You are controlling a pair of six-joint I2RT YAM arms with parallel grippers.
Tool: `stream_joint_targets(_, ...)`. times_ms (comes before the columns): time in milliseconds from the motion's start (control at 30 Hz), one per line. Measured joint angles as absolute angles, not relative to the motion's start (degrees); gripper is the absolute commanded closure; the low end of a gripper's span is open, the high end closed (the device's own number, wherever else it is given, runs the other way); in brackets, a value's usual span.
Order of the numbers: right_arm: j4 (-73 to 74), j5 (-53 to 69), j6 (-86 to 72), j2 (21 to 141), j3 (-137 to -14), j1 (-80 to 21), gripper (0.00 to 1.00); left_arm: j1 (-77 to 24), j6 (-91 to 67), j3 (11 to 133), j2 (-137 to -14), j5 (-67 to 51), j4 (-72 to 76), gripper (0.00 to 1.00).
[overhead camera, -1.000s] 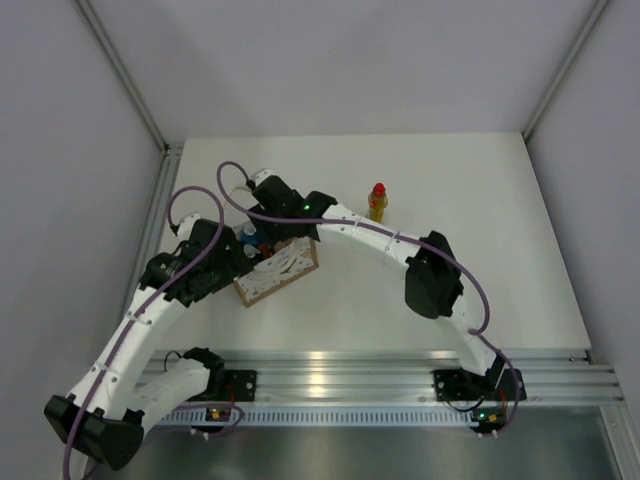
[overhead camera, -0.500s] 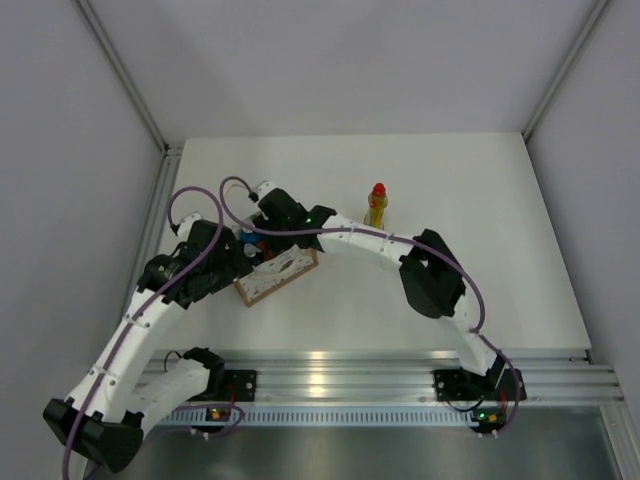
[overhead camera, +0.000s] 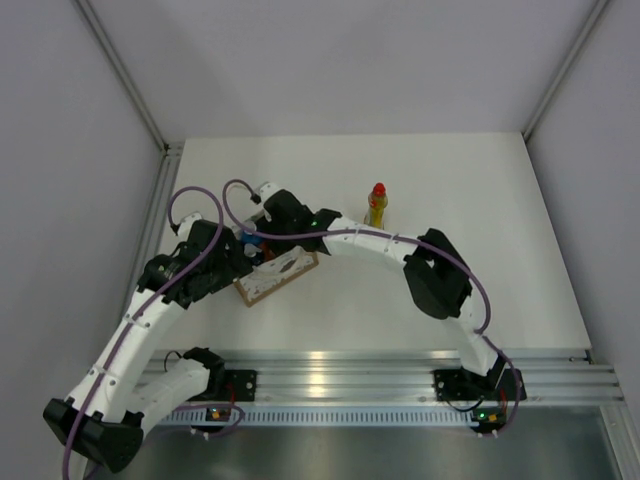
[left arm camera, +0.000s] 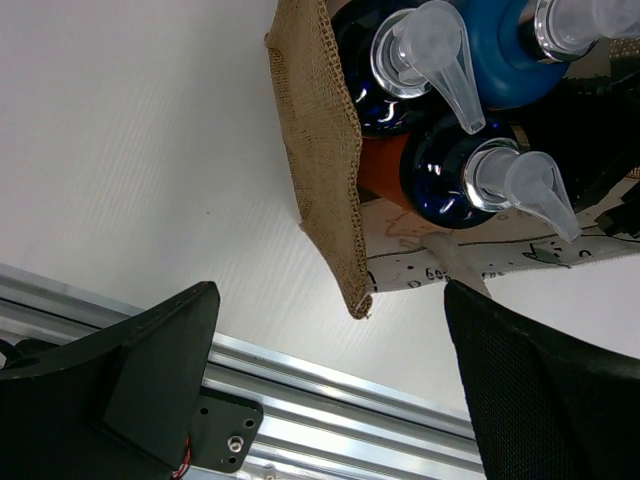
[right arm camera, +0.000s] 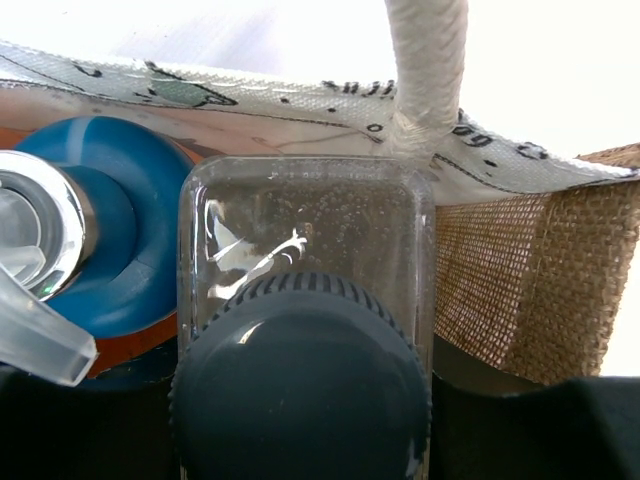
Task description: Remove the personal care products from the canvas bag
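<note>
The jaws of the right gripper [right arm camera: 305, 430] are found closed on the whitish square bottle [right arm camera: 300, 230] inside the canvas bag [right arm camera: 500, 270], while those of the left gripper [left arm camera: 330, 330] are noted wide open.

The canvas bag [left arm camera: 325, 170] is coarse open-weave burlap, rough and matt, with a smoother white printed cloth panel [right arm camera: 250, 95] and a braided white rope handle [right arm camera: 428, 60]. The square bottle [right arm camera: 305, 230] is clear glossy plastic under a matt, ribbed dark cap [right arm camera: 300, 400]; the blue bottle [right arm camera: 120, 190] is glossy, and the pump heads [left arm camera: 440, 60] are translucent plastic on shiny metallic collars. The table [left arm camera: 130, 130] is matt white and the rail [left arm camera: 330, 395] is brushed metal.
</note>
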State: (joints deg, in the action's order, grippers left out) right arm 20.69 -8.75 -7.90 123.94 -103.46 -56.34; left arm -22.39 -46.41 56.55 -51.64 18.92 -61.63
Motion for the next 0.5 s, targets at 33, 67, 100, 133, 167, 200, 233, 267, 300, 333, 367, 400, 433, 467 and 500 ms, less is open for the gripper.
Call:
stream_joint_targets(33, 20.73, -8.58, -7.68, 123.9, -103.46, -56.23, 1.0, -22.39, -46.46, 56.55, -51.64, 18.92, -61.63, 0.02)
stream_joint_targets(67, 20.8, -8.27, -7.53, 123.83, -103.46, -56.12, 1.0, -22.39, -46.46, 56.55, -51.64, 18.92, -61.63, 0.02)
stream_joint_targets(100, 20.82, -8.01, -7.44, 123.79, -103.46, -55.99, 1.0, -22.39, -46.48, 56.55, -51.64, 18.9, -61.63, 0.02)
stream_joint_targets(133, 20.88, -7.73, -7.38, 123.7, -103.44, -55.83, 1.0, -22.39, -46.52, 56.55, -51.64, 18.92, -61.63, 0.02)
stream_joint_targets(167, 20.86, -7.49, -7.27, 123.59, -103.37, -55.68, 1.0, -22.39, -46.54, 56.55, -51.64, 18.92, -61.63, 0.02)
stream_joint_targets(200, 20.8, -7.18, -7.16, 123.26, -103.04, -55.53, 1.0, -22.39, -46.54, 56.55, -51.64, 18.92, -61.63, 0.02)
stream_joint_targets(233, 20.86, -6.92, -7.05, 122.91, -102.72, -55.35, 1.0, -22.39, -46.54, 56.55, -51.64, 18.92, -61.63, 0.02)
stream_joint_targets(267, 21.06, -6.79, -7.01, 122.65, -102.63, -55.24, 1.0, -22.39, -46.57, 56.55, -51.64, 18.92, -61.63, 0.02)
stream_joint_targets(300, 21.08, -6.68, -6.94, 122.28, -102.37, -55.11, 1.0, -22.39, -46.57, 56.55, -51.64, 18.92, -61.63, 0.02)
stream_joint_targets(333, 21.08, -6.5, -6.81, 121.86, -102.13, -54.96, 1.0, -22.39, -46.59, 56.55, -51.64, 18.92, -61.63, 0.02)
stream_joint_targets(367, 21.04, -6.31, -6.72, 121.27, -101.75, -54.83, 1.0, -22.39, -46.59, 56.55, -51.64, 18.94, -61.63, 0.02)
stream_joint_targets(400, 21.06, -6.17, -6.63, 120.77, -101.51, -54.74, 1.0, -22.39, -46.61, 56.55, -51.64, 18.94, -61.63, 0.02)
stream_joint_targets(433, 21.04, -6.11, -6.55, 120.03, -101.14, -54.65, 1.0, -22.39, -46.63, 56.55, -51.64, 18.94, -61.63, 0.02)
stream_joint_targets(467, 21.06, -6.09, -6.5, 119.55, -101.03, -54.61, 1.0, -22.39, -46.65, 56.55, -51.64, 18.94, -61.63, 0.02)
stream_joint_targets(500, 21.06, -6.07, -6.46, 118.89, -100.88, -54.57, 1.0, -22.39, -46.78, 56.55, -51.64, 18.94, -61.63, 0.02)
